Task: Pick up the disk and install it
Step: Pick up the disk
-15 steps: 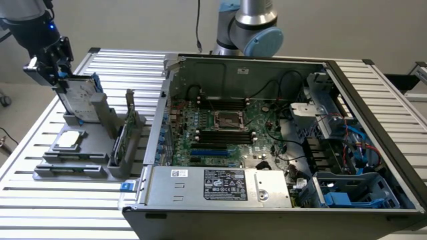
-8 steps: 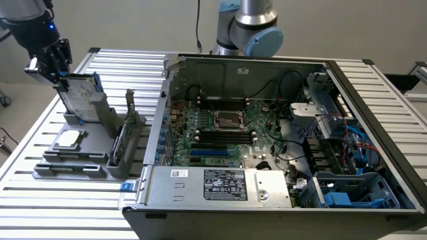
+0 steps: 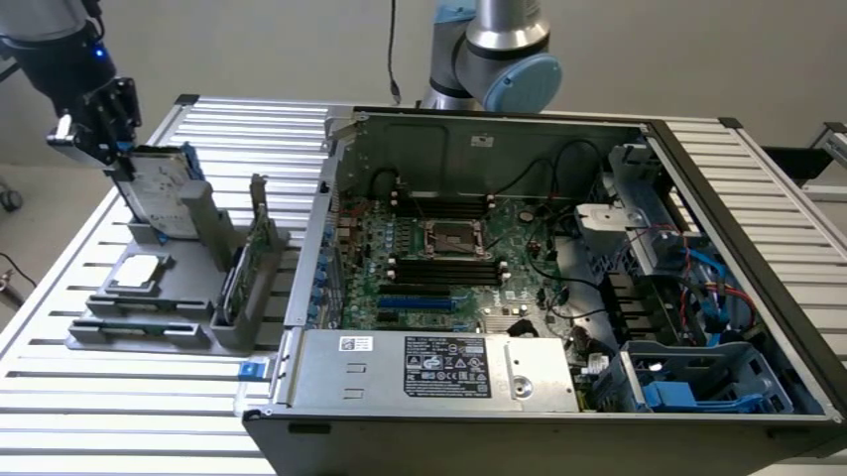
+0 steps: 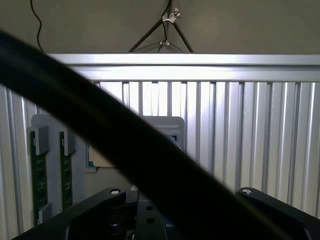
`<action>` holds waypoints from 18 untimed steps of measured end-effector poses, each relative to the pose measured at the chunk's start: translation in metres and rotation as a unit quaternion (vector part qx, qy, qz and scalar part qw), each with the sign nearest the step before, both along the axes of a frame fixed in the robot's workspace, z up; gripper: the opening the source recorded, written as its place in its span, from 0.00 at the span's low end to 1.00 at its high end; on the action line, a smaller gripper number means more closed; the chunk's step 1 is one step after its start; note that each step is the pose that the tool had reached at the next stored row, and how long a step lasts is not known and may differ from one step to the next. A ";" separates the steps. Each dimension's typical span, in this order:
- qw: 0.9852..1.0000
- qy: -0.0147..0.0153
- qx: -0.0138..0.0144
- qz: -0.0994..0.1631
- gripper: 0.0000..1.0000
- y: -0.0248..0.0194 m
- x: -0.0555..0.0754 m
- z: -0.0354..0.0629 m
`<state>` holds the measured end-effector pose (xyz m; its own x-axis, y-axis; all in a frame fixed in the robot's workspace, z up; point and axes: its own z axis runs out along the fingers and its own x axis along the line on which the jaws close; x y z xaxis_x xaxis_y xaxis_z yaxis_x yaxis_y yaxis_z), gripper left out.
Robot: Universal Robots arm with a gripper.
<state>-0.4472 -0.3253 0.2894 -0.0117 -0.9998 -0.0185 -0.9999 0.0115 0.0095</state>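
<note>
The disk (image 3: 162, 193), a silver-grey drive with a white label and blue edging, stands tilted in the grey holder (image 3: 198, 248) on the exterior view's left of the table. My gripper (image 3: 119, 164) is at the disk's upper far corner, right against its top edge, with the black wrist rising above it. The disk's lower end still sits in the holder slot. A thick black cable (image 4: 125, 145) crosses the wrist view diagonally above the gripper's black body (image 4: 150, 215).
An open computer case (image 3: 530, 258) lies on the slatted table (image 3: 741, 169), with a blue-framed bay (image 3: 701, 382) at its near right corner. The holder also carries a square silver chip (image 3: 139, 270), an upright dark green card (image 3: 245, 278) and two green strips (image 4: 39, 175).
</note>
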 end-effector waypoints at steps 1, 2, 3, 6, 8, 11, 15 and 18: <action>1.000 0.000 0.000 0.000 0.33 -0.0001 0.000 0.0000; 1.000 0.000 0.000 0.000 0.33 -0.0003 -0.001 0.0000; 1.000 0.000 0.000 0.000 0.33 -0.0006 -0.001 0.0000; 1.000 0.000 0.000 0.000 0.33 -0.0008 -0.001 0.0000; 1.000 0.000 0.000 0.000 0.33 -0.0009 -0.001 0.0000; 1.000 0.000 0.000 0.000 0.33 -0.0017 -0.001 0.0000; 1.000 0.000 0.002 0.000 0.33 -0.0055 -0.001 0.0001; 1.000 -0.001 0.004 0.000 0.33 -0.0085 -0.001 0.0000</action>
<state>-0.4483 -0.3339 0.2893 -0.0117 -0.9996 -0.0258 -0.9999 0.0115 0.0082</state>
